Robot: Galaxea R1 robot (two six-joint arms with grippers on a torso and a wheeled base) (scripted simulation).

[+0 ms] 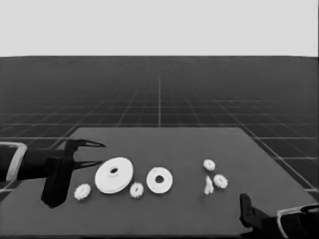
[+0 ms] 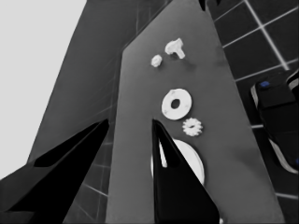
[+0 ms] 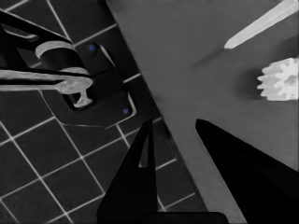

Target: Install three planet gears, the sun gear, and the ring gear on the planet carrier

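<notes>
The dark surface (image 1: 164,139) carries all seven white parts, none yet stacked. The larger round part (image 1: 114,175), the ring gear, lies flat toward the left end, with the smaller round part (image 1: 159,180), the planet carrier, near it on its right, lying bare with its wide centre hole open. One planet gear (image 1: 136,189) sits between the two round parts and slightly nearer the front edge, just beside the larger one. A second gear (image 1: 82,191) lies left of the larger round part, close to the front. Two more gears are well apart from these on the right half: one (image 1: 209,165) farther back, one (image 1: 221,180) nearer the front, and the thin white piece (image 1: 209,185) stands just beside the nearer one.

The left gripper (image 1: 97,154) waits over the left end of the surface, its jaws spread apart and holding nothing; its tips point toward the larger round part's far-left rim. In the left wrist view one finger overlaps that part (image 2: 187,163) while the smaller round part (image 2: 176,104) and a gear (image 2: 192,126) lie beyond.

The right gripper (image 1: 245,206) is parked at the lower right corner, jaws apart and empty (image 3: 173,123), near the surface's corner, with a gear (image 3: 279,79) showing nearby.
</notes>
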